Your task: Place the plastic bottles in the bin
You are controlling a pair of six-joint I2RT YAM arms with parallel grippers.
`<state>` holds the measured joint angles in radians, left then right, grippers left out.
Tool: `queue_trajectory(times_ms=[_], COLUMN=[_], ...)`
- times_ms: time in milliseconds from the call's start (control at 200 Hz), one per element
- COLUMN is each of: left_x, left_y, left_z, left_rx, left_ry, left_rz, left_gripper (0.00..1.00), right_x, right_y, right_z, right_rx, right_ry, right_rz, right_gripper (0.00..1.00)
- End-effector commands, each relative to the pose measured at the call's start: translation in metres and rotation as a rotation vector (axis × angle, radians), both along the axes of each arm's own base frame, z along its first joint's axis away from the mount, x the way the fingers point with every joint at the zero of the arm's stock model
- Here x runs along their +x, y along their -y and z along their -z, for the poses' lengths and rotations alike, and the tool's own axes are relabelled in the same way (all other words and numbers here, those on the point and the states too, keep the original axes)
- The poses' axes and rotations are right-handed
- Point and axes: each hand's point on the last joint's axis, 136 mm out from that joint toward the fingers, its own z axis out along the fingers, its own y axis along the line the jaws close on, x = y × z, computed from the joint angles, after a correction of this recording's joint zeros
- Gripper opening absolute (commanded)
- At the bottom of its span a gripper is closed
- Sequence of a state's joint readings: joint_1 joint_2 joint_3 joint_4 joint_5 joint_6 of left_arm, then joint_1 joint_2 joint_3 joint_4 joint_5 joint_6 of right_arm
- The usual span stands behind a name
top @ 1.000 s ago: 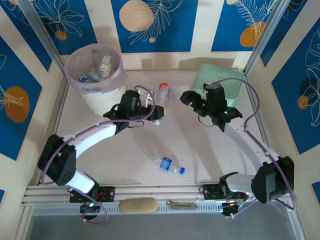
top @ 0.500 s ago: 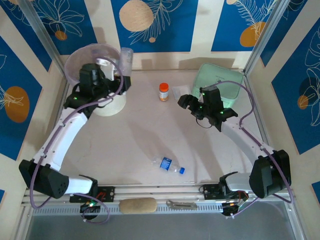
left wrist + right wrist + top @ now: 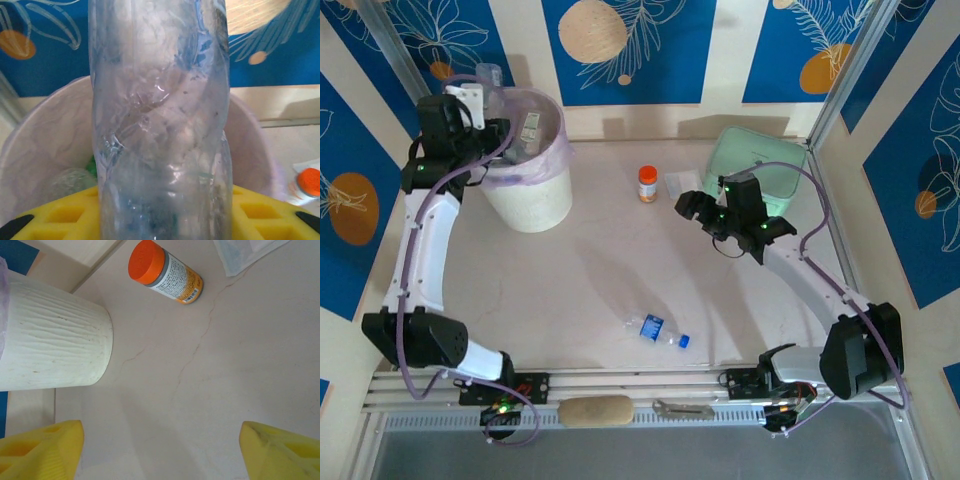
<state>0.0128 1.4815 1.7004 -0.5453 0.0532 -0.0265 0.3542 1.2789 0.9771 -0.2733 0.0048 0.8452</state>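
My left gripper [image 3: 480, 95] is raised at the far left rim of the bin [image 3: 532, 205], shut on a clear crumpled plastic bottle [image 3: 491, 74] that sticks up from it. In the left wrist view that bottle [image 3: 160, 125] stands upright between my yellow fingers [image 3: 55, 215], with the pink-lined bin [image 3: 45, 135] behind it and a green bottle [image 3: 91, 165] inside. Other bottles [image 3: 528, 130] lie in the bin. One clear bottle with a blue label and cap [image 3: 657, 330] lies on the table near the front. My right gripper [image 3: 695, 205] hovers open over bare table, its fingers [image 3: 45, 450] wide apart.
A short orange-capped jar [image 3: 647, 183] stands on the table between the bin and a flat mint green container [image 3: 765, 160]; it shows again in the right wrist view [image 3: 165, 272] beside the bin's white wall [image 3: 50, 335]. A tan pad [image 3: 595, 410] and a metal tool [image 3: 682, 408] lie on the front rail.
The left arm has swung from the middle of the table up and left to the bin's far rim, carrying the clear bottle. The right arm has hardly moved.
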Motion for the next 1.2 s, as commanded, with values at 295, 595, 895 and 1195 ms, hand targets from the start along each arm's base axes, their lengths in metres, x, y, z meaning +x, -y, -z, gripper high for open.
queue_trajectory(times_ms=[295, 595, 895, 1195], left_x=[0.038, 0.048, 0.042, 0.022], left_y=[-0.036, -0.032, -0.029, -0.013], left_z=[0.025, 0.048, 0.036, 0.006], left_rx=[0.083, 0.06, 0.039, -0.047], left_ry=[-0.128, -0.185, -0.159, -0.075], left_rz=[-0.098, -0.077, -0.077, -0.026], left_gripper=[0.48, 0.53, 1.0, 1.0], right_x=[-0.01, -0.008, -0.007, -0.005], right_y=[0.007, 0.007, 0.005, -0.001], right_z=[-0.006, -0.008, -0.009, -0.004], right_rx=[-0.024, -0.029, -0.026, -0.026], right_ry=[0.02, 0.022, 0.019, 0.005], right_rz=[0.007, 0.008, 0.004, -0.012], right_gripper=[0.82, 0.82, 0.82, 0.82])
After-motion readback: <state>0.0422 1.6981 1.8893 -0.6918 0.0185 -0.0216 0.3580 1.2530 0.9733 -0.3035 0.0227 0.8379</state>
